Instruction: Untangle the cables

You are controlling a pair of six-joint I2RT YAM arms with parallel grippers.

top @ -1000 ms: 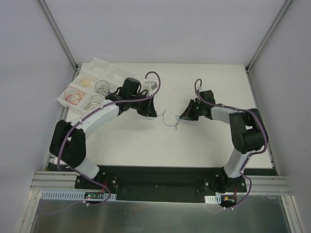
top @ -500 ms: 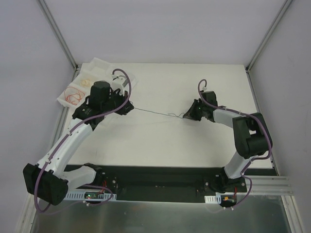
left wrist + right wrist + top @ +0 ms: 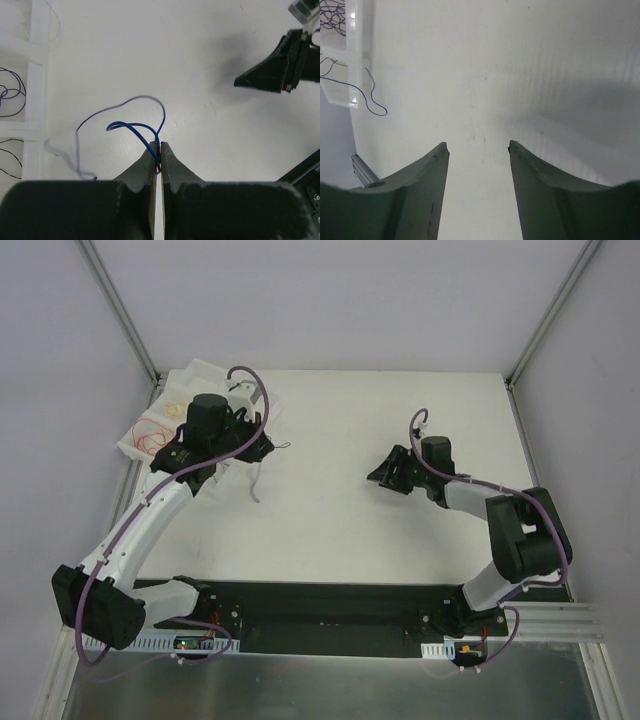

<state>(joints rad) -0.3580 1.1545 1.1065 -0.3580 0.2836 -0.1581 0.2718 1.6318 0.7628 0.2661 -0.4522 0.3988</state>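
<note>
My left gripper (image 3: 160, 145) is shut on a thin dark blue cable (image 3: 134, 125), which loops up and away from the fingertips over the white table. In the top view this gripper (image 3: 260, 448) hangs beside the white tray (image 3: 200, 368), with a short end of the cable (image 3: 283, 447) sticking out to its right. More cables lie in the tray's compartments: red ones (image 3: 150, 442), orange ones (image 3: 178, 406), dark blue ones (image 3: 10, 92). My right gripper (image 3: 385, 476) stands open at mid-table with nothing between its fingers (image 3: 436, 155).
The compartment tray (image 3: 359, 55) sits at the table's far left corner, and one dark cable (image 3: 372, 97) hangs from my left gripper in front of its rim. Metal frame posts rise at both back corners.
The right gripper has opened and let go of the cable that was stretched between both grippers. The cable has sprung back to the left gripper, which still holds it by the tray.
</note>
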